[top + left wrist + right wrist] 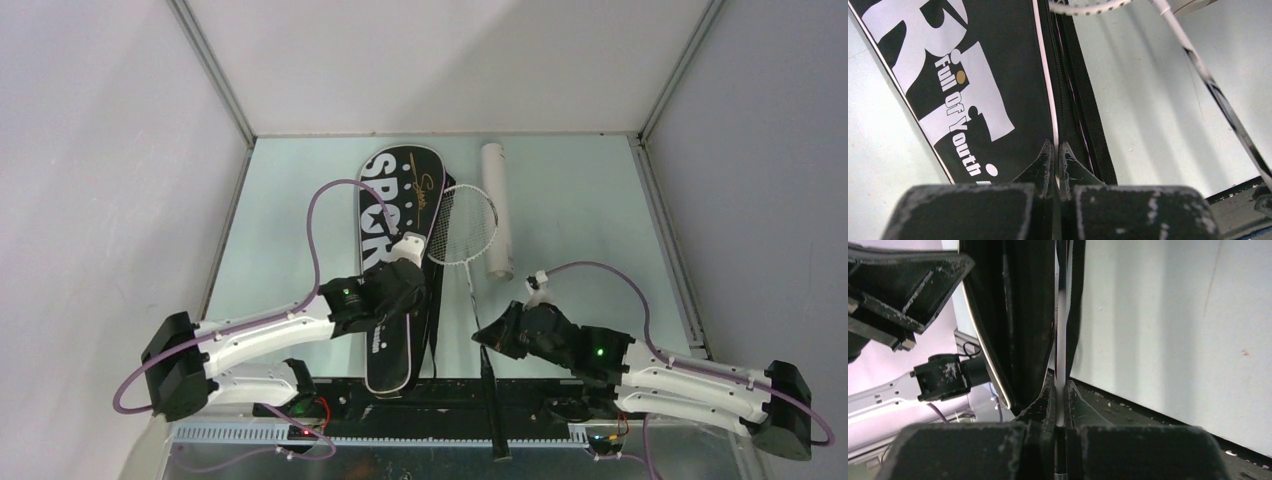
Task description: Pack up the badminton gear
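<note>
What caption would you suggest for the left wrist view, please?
Left gripper closed on the white-piped edge of the black bag, racket shaft slanting past on the right.

My left arm [265, 330] reaches from its base at 7 o'clock toward 2 o'clock. Its wrist is bent downward and the left tool [1057, 152] is pinched tight, fingertips almost meeting. My right arm [690, 385] stretches low from 5 o'clock toward 10 o'clock, the right tool [1060, 390] likewise clamped narrow and aimed at 9 o'clock.
</note>
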